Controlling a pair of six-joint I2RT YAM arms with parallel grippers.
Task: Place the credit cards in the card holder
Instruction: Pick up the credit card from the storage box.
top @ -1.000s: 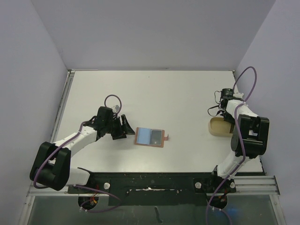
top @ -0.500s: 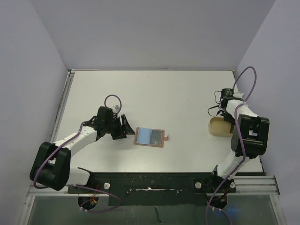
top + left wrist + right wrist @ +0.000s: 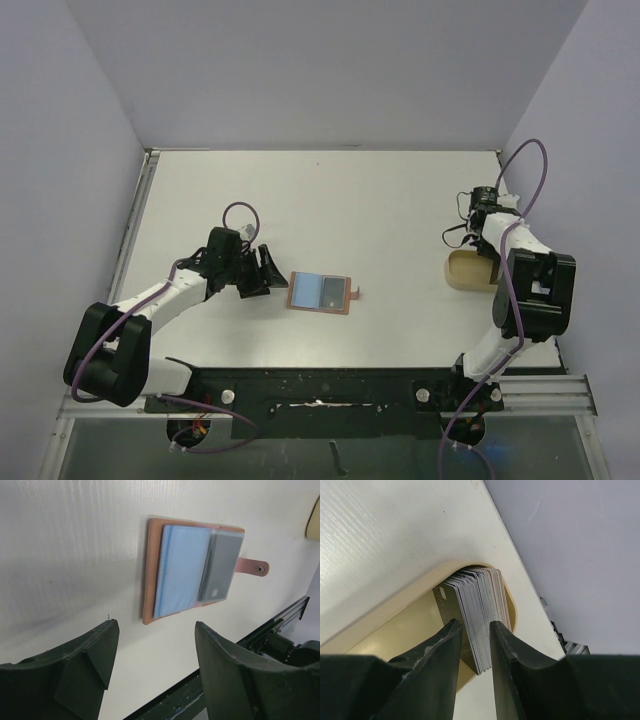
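Observation:
The card holder (image 3: 320, 292), a reddish-brown wallet, lies open and flat at the table's middle. In the left wrist view (image 3: 150, 570) it has light blue and clear grey plastic card (image 3: 222, 567) sleeves on its two sides, with the snap tab (image 3: 252, 567) to the right. My left gripper (image 3: 270, 272) is open and empty just left of the wallet (image 3: 156, 630). My right gripper (image 3: 482, 245) reaches into the tan tray (image 3: 460, 272). Its fingers (image 3: 476, 626) close around part of a stack of grey credit cards (image 3: 480, 592) standing on edge.
The tan oval tray's rim (image 3: 395, 615) sits near the table's right edge, close to the lilac side wall. The tray's corner also shows in the left wrist view (image 3: 314, 520). The black front rail (image 3: 320, 385) runs along the near edge.
The right wrist has shifted very slightly over the tray. The left arm and the wallet have not moved.

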